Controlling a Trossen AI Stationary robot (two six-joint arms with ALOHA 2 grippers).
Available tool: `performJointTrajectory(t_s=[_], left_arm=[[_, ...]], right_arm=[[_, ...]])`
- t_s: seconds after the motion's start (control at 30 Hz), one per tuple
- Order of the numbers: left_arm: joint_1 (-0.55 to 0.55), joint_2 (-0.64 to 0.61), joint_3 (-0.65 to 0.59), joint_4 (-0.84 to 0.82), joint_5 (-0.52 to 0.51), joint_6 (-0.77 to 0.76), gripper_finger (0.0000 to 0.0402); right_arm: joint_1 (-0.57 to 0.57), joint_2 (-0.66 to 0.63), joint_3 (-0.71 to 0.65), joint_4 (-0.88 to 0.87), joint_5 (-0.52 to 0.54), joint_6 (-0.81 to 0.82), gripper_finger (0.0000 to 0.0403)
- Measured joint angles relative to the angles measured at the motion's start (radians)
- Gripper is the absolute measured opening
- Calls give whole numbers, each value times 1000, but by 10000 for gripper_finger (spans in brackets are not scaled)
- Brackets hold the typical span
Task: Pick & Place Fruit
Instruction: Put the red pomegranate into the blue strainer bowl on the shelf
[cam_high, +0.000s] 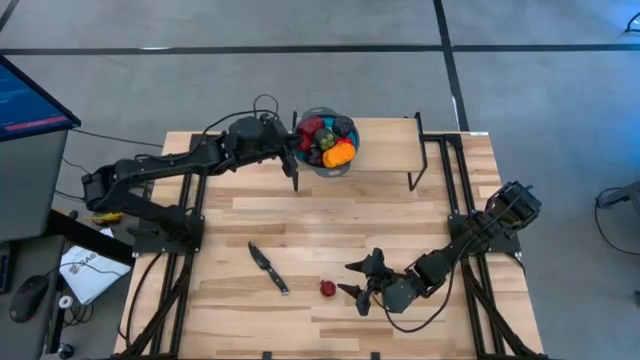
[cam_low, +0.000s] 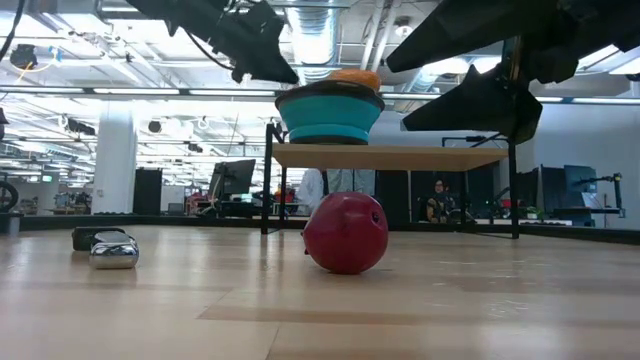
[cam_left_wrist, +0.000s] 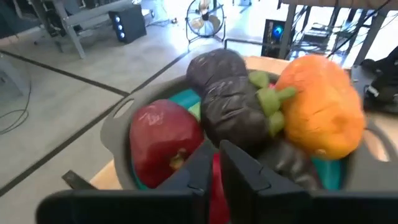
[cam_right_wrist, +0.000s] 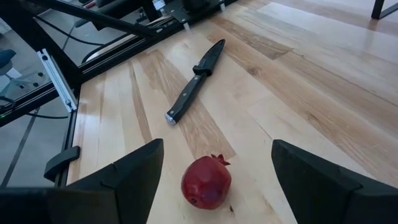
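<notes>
Your right pincer (cam_right_wrist: 211, 180) is wide open and holds nothing. The dark red fruit (cam_right_wrist: 206, 182) sits on the table (cam_high: 400, 230) ahead of and below its fingertips, near the knife (cam_right_wrist: 194, 81). Come down slowly, keep the fruit in the middle, then squeeze gently so it won't roll away. Your left pincer (cam_left_wrist: 214, 168) is shut and empty above the bowl (cam_left_wrist: 118, 121), where the other fruit lies.
</notes>
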Motion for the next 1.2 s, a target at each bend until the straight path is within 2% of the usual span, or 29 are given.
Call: performJointTrajectory(t_s=[0.27,0.37,0.43,0.5,0.63,0.7,0.8,0.9,1.0,1.2], left_arm=[[-36,-87,0,-3,6,-3,5],[-84,-151,0,-6,21,-3,6],[-133,-194,1,-18,55,-2,8],[-196,-229,1,-55,77,5,7],[-364,-275,-9,-160,84,6,3],[-457,-292,-44,-162,71,4,3],[-581,-299,-116,-164,1,-32,3],[-689,-298,-193,-162,-104,-100,3],[-771,-283,-266,-140,-199,-187,4],[-876,-283,-400,-91,-320,-382,4]], right_arm=[[-2,0,0,11,0,-7,292],[-12,0,0,14,-73,-24,292],[-24,0,0,14,-198,-92,292],[-36,0,0,13,-259,-155,292],[-61,0,0,13,-273,-248,292],[-71,0,1,13,-272,-292,292],[-93,0,1,24,-298,-281,292],[-121,0,2,36,-316,-127,292],[-161,0,6,22,-353,-81,292],[-192,0,144,-253,-398,-57,292]])
